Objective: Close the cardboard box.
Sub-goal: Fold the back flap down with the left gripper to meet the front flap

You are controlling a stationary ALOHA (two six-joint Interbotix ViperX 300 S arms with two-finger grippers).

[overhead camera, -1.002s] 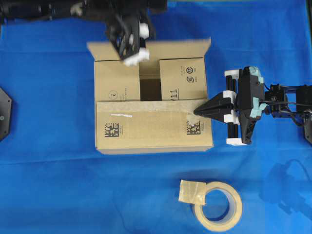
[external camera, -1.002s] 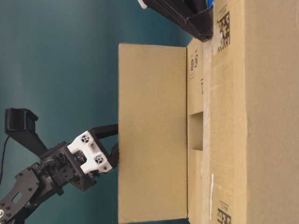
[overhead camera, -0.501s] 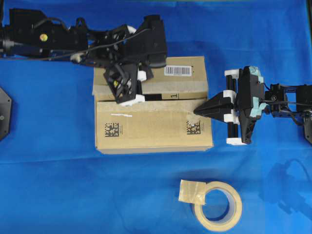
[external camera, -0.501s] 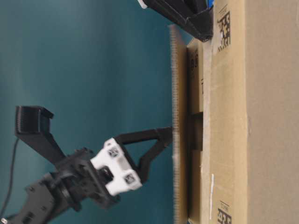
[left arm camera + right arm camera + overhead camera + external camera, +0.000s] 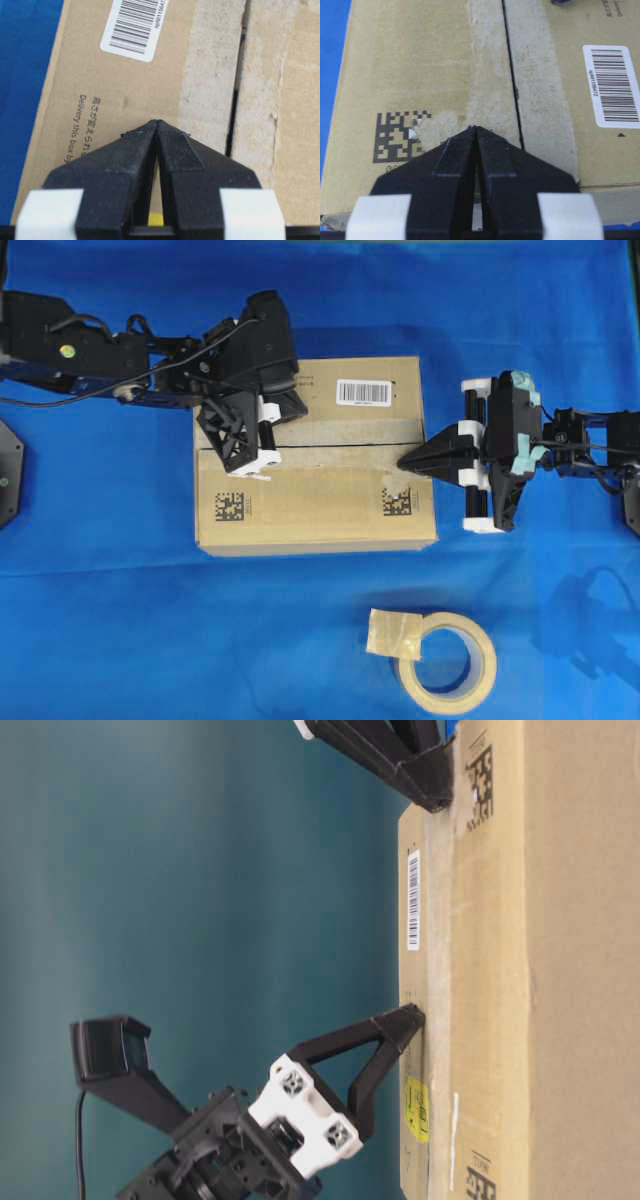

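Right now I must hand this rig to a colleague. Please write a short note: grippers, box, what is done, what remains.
Left gripper: shut, empty, tips on the far top flap of the cardboard box.
Right gripper: shut, empty, tips on the near flap at the box's right end.
Done: both top flaps lie flat, meeting at a narrow seam.
Left: withdraw both arms; check that the flaps do not spring up.
The tape roll lies on the blue cloth, untouched.
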